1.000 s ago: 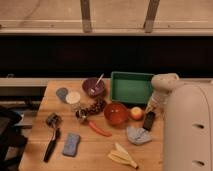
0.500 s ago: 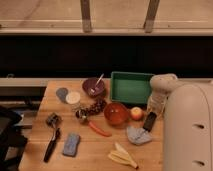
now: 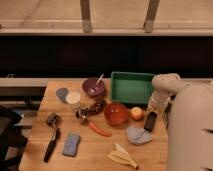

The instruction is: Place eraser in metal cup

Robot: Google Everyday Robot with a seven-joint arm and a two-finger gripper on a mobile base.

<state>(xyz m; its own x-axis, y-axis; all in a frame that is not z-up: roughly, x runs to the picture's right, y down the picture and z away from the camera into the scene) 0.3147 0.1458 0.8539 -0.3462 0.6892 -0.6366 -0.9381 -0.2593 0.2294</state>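
Camera view, gripper: your gripper (image 3: 152,112) hangs at the end of the white arm on the table's right side, directly over the eraser. You cannot tell from here whether it is gripping anything.
Camera view, eraser: the eraser (image 3: 150,121) is hidden by your gripper, just right of the orange fruit (image 3: 136,113) and just above the crumpled grey cloth (image 3: 138,135).
Camera view, metal cup: the metal cup (image 3: 52,119) sits near the left edge, above the black-handled tool (image 3: 51,146), well apart from the eraser.
Handling: judge it light, firm and a little rubbery, so it is unlikely to slip or break.
Hold: take it across the two long sides, near the middle.
Caution: the cup looks small and light, so release low and centred.
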